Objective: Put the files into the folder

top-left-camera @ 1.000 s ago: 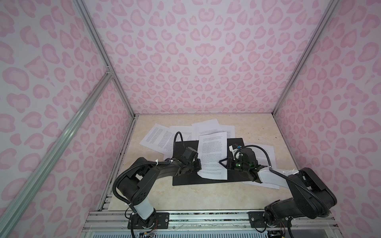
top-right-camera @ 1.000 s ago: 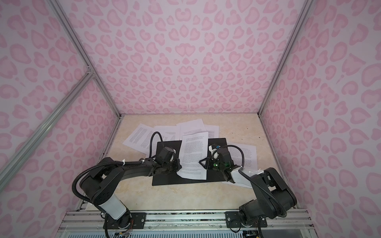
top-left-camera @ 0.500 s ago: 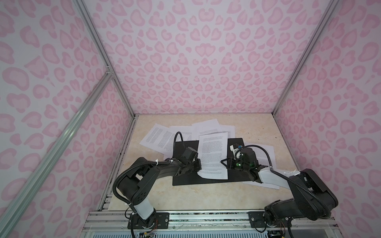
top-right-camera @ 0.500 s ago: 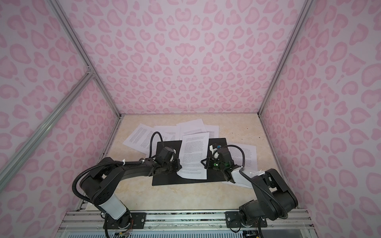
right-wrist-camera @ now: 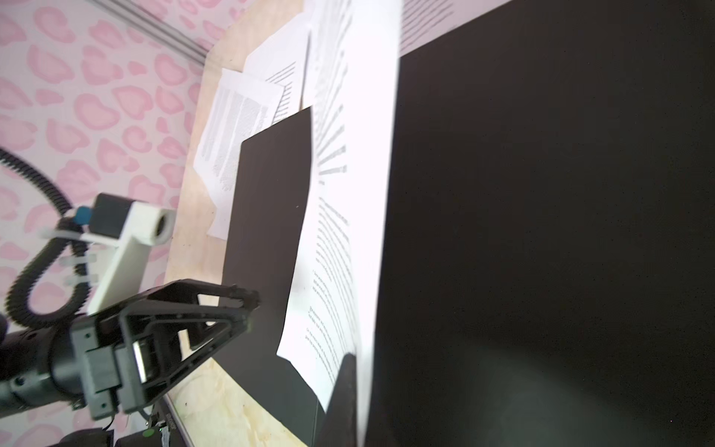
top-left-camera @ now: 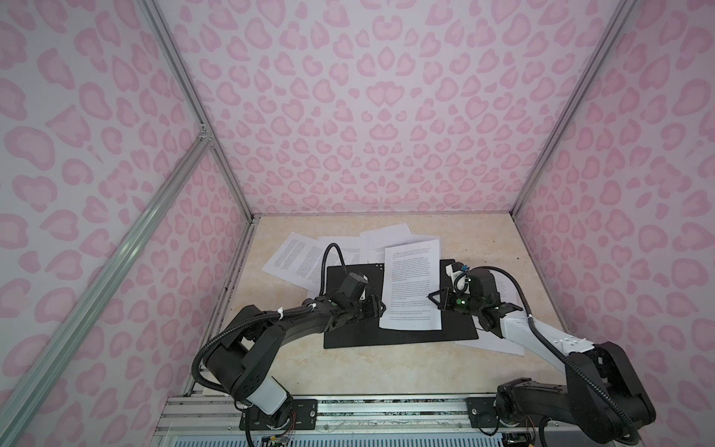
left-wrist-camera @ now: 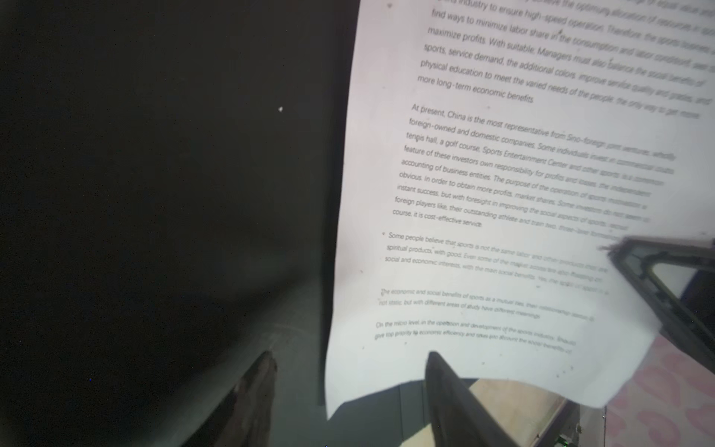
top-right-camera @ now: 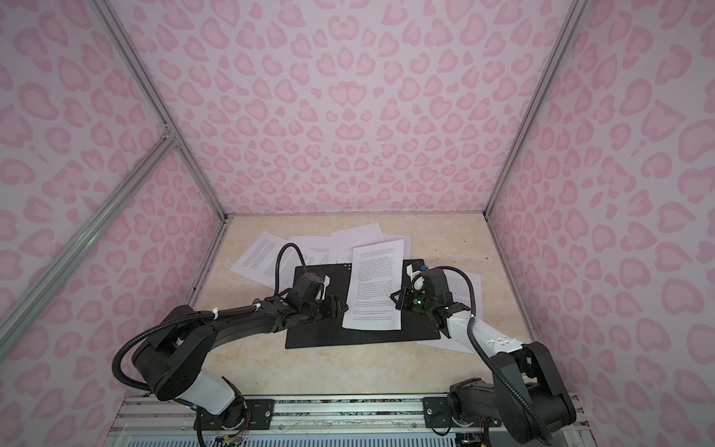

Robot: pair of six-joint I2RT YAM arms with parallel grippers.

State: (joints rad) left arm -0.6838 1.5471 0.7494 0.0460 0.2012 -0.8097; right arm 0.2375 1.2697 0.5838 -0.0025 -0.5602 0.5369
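While the left pincer [top-left-camera: 381, 308] stands open over the left half of the flat matte black folder [top-left-camera: 402, 337], a white printed paper sheet [top-left-camera: 412, 278] lies across the folder's middle, its right edge pinched by the closed right pincer [top-left-camera: 428, 298]; other sheets [top-left-camera: 296, 260] lie behind the folder on the beige desk [top-left-camera: 387, 373].

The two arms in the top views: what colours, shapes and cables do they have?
Both arms are mostly black. The left arm has a white link near its base and a ribbed black cable tied with white ties. The right arm has a white forearm, a ribbed black cable and a small green light at the wrist. The jaws are black triangular frames.
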